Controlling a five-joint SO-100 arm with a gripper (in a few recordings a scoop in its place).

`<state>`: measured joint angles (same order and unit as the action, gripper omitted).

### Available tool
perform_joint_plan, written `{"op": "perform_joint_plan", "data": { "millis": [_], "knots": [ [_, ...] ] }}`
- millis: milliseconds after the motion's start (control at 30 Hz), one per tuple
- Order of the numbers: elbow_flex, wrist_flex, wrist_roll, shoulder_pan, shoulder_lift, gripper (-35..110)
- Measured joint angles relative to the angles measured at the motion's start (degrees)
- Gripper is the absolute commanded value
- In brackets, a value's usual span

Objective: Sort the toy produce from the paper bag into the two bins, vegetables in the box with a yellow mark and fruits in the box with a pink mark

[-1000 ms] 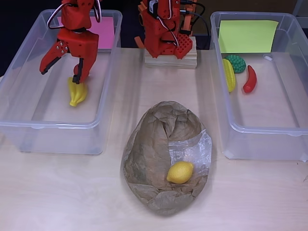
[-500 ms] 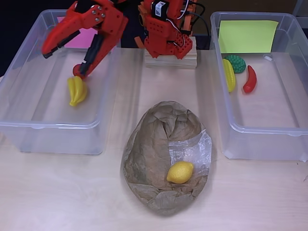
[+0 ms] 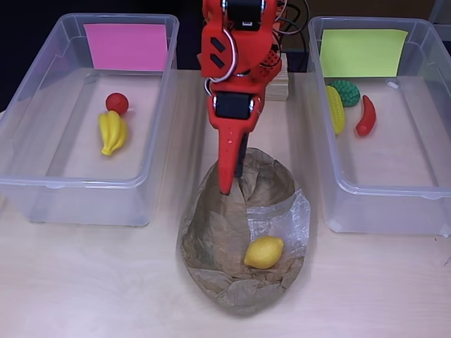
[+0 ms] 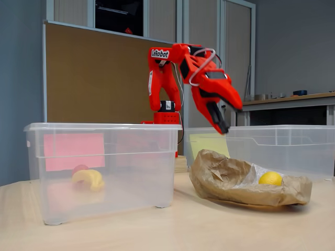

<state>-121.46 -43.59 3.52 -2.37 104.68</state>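
Above paper bag [image 3: 239, 232] now: tool [image 3: 231, 179] swung over from pink-marked bin [image 3: 42, 105], empty.

Pale wood-grain surface [image 3: 84, 282] underneath everything, bare along the near edge in the overhead view. Small block of light wood [image 3: 271, 88] near the far edge, midway between the sides. In the fixed view, brown pinboard-like panel [image 4: 94, 78] standing behind the surface, topped by a dark screen or window [image 4: 118, 15] (too dim to tell which). Grey cabinet doors [image 4: 235, 52] further back. At right, a dark counter with a wooden top [image 4: 293, 104] carrying a few small items, too far off to identify.
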Motion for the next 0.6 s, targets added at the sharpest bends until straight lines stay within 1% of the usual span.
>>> {"op": "perform_joint_plan", "data": {
  "millis": [267, 600],
  "knots": [
    [13.18, -0.18, -2.99, -4.39, -21.27, 36],
    [25.58, -2.81, -3.16, -7.38, -36.56, 37]
  ]
}}
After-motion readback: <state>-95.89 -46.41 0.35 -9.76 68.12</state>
